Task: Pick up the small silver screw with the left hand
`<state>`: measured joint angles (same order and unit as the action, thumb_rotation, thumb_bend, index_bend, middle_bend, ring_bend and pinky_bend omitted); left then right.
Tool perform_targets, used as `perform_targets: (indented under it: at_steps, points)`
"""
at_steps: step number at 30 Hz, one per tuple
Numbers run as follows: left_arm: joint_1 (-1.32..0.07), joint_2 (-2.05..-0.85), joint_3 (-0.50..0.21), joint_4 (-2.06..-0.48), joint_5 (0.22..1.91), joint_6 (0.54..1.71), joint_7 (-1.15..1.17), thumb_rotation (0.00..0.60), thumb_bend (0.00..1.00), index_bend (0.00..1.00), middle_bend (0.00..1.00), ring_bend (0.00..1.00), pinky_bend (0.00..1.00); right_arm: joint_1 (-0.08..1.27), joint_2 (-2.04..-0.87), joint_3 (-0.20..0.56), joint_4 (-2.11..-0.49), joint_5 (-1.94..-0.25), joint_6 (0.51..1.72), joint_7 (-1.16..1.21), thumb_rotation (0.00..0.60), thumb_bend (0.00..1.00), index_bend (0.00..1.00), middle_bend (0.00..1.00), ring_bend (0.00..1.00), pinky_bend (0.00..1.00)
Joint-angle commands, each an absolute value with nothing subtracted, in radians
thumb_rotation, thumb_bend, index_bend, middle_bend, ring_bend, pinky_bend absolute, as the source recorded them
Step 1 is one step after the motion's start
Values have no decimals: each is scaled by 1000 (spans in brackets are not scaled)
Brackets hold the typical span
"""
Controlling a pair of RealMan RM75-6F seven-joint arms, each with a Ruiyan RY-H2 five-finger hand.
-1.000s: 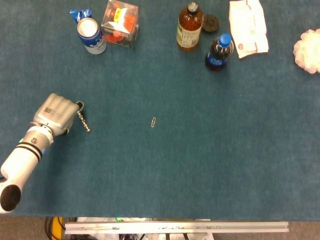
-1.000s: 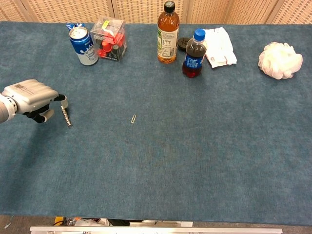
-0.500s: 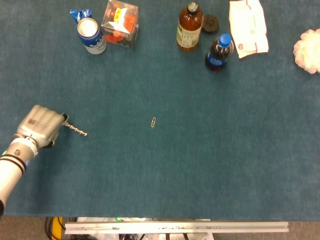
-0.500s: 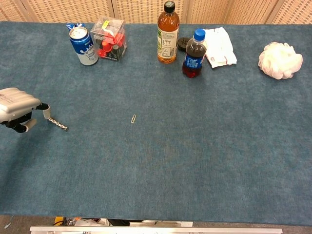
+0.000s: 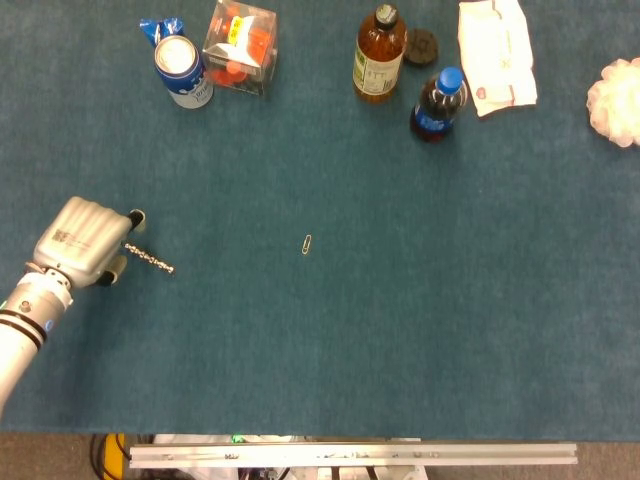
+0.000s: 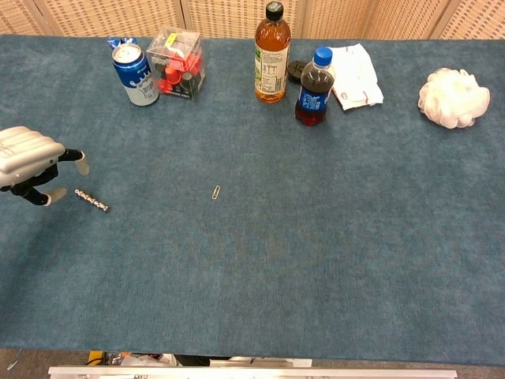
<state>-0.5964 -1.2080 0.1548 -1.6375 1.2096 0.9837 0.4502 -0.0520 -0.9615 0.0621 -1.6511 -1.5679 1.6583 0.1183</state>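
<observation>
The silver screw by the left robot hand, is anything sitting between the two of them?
Nothing visible does. The silver screw lies flat on the blue cloth, right beside the left robot hand, whose fingers are apart just next to its near end. The paper clip lies well off to the other side.

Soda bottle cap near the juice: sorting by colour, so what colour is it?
Blue cap, clearest in the chest view.
</observation>
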Motion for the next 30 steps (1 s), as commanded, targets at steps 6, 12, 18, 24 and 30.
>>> perform_targets:
  at_steps: [6,12,18,24,30]
  points:
    - [-556,-1307,140,-1485,1325,1022,386,600,343,436,895,836,912,-57,-957,62,-1655,-1571,1667,116,600,301,140,339,337,413]
    - [-548,-1332,138,-1430,1373,1022,367,600,343,452,903,840,914,-57,-958,61,-1660,-1572,1663,109,600,300,140,339,337,413]
    - [-547,-1346,143,-1386,1423,1010,334,600,291,446,901,840,914,-58,-956,61,-1667,-1573,1666,101,600,299,140,339,337,413]
    - [-545,-1367,143,-1344,1453,994,301,600,266,446,901,839,915,-61,-955,61,-1675,-1572,1669,92,600,299,140,339,337,413]
    - [-545,-1382,130,-1308,1455,978,283,600,266,453,903,839,914,-62,-953,61,-1685,-1573,1671,80,600,300,140,339,337,413]
